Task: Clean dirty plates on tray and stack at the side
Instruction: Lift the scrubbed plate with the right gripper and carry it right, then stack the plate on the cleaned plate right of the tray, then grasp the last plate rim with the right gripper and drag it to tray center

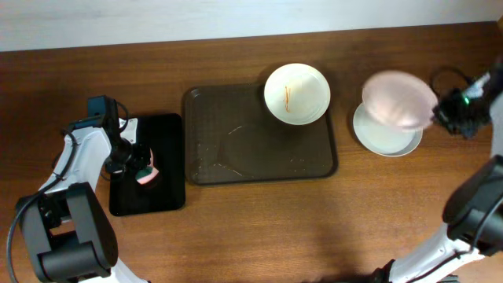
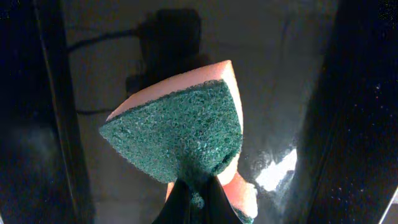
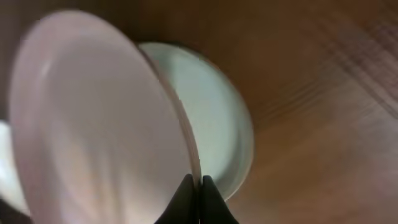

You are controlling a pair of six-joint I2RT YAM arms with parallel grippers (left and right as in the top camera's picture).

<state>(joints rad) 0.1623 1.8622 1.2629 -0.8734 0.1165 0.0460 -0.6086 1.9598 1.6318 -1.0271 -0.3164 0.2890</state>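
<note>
Overhead first. The tray (image 1: 259, 149) lies at centre on the counter (image 1: 259, 228). One dirty plate (image 1: 297, 93), with an orange streak at its centre, sits at the tray's 1 o'clock corner. Off the tray at 3 o'clock, a base plate (image 1: 385, 135) rests on the counter. My right jaws are clenched on the rim of a held plate (image 1: 397, 98), which hangs above the base plate and overlaps its 12 o'clock half. At 9 o'clock, my left jaws grasp a sponge (image 1: 147, 174) over the black tray (image 1: 157, 200).

Left wrist. The sponge is pinched at its 6 o'clock end, green scouring face toward the camera and pink foam behind.

Right wrist. The held plate stands steeply tilted, gripped only at its 4 o'clock rim, with the base plate just behind it.

Hazards, as judged:
1. A rim-only grip on a tilted plate may slip or pivot.
2. Releasing too high or off-centre may chip both plates or leave the stack skewed.

Limits of view:
- The held plate is blurred overhead, so residue cannot be checked.
- I cannot tell whether the two plates are touching.
- The left fingertips are dark against the black tray.
- I cannot tell whether the sponge touches that tray.
</note>
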